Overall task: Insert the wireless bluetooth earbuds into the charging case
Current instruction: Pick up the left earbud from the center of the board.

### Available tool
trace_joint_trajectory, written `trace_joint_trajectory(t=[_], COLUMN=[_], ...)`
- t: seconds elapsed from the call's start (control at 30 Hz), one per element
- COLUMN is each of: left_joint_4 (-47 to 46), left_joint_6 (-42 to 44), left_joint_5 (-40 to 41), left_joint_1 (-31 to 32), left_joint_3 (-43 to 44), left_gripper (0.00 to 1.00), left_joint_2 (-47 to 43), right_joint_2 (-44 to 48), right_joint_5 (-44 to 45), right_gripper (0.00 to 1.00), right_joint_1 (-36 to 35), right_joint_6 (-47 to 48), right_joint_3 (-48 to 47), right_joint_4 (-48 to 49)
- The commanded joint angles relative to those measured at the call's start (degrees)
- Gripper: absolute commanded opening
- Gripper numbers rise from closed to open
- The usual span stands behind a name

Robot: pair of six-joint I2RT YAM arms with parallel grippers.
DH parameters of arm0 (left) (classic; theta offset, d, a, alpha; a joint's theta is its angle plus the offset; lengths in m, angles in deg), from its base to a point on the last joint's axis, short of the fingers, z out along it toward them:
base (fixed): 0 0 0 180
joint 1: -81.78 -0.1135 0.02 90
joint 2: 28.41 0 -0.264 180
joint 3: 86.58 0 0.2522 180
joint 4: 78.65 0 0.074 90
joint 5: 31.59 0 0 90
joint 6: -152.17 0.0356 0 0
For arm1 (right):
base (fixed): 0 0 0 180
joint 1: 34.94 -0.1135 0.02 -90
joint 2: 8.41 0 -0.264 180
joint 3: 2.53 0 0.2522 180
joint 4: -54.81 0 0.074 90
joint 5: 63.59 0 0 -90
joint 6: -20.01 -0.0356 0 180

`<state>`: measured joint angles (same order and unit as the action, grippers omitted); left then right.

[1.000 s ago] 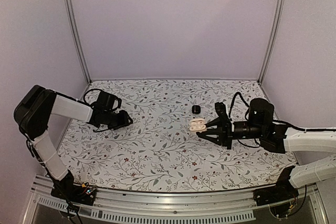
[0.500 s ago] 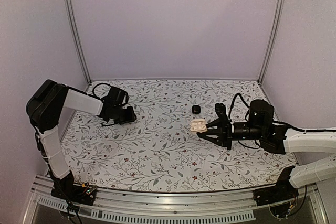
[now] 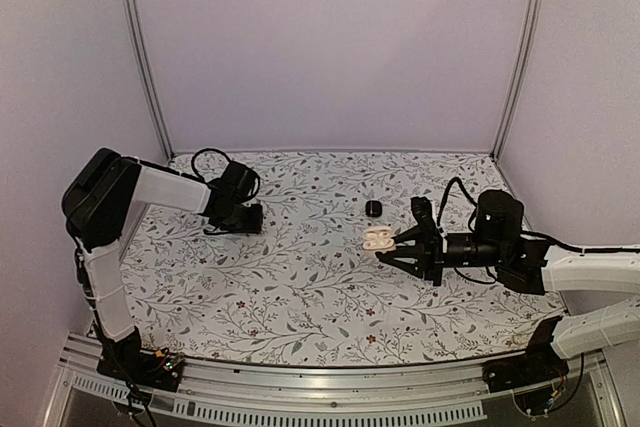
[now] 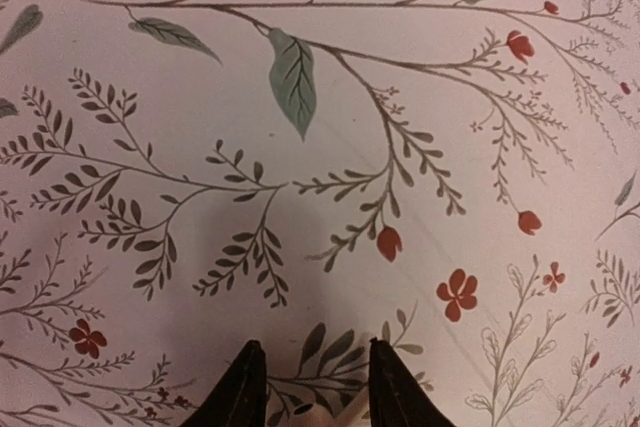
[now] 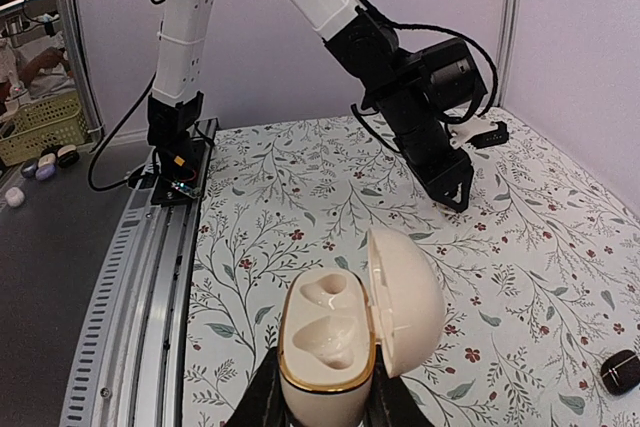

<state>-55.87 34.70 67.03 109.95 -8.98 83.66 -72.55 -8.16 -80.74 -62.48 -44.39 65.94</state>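
Note:
My right gripper is shut on a cream charging case with a gold rim. It holds the case above the table, lid swung open to the right, both sockets empty. The case also shows in the top view. My left gripper hovers low over the cloth at the back left. A small cream earbud piece sits between its narrowly spaced fingers at the bottom edge. A small black rounded piece lies on the cloth behind the case.
The floral cloth covers the table. The left arm reaches across the far side of the right wrist view. Metal rail along the near edge; enclosure walls and posts around.
The left arm has swung its gripper to the right and slightly farther back over the cloth. The right gripper and the open case have held still.

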Motion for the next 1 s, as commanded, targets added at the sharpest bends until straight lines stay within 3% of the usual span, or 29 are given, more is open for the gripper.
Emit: trace_joint_trajectory(t=[0.0, 0.33, 0.73, 0.97], left_joint_4=[7.37, 9.95, 10.04, 7.98], left_joint_6=[4.48, 8.76, 8.58, 8.93], left_joint_5=[1.14, 0.81, 2.94, -0.26], left_joint_1=[2.18, 4.05, 0.38, -1.40], left_joint_3=[0.95, -0.49, 5.23, 5.49], left_gripper=[0.35, 0.40, 0.42, 0.45], left_joint_2=[2.73, -1.47, -0.07, -1.17], right_joint_2=[0.85, 0.59, 0.35, 0.42], right_joint_5=[0.33, 0.69, 0.21, -0.22], right_gripper=[0.00, 0.00, 0.00, 0.00], right_joint_1=[-0.34, -0.34, -0.34, -0.39], right_joint_6=[0.31, 0.41, 0.23, 0.14], right_joint_3=[0.41, 0.22, 0.24, 0.32], right_joint_4=[1.13, 0.84, 0.86, 0.84])
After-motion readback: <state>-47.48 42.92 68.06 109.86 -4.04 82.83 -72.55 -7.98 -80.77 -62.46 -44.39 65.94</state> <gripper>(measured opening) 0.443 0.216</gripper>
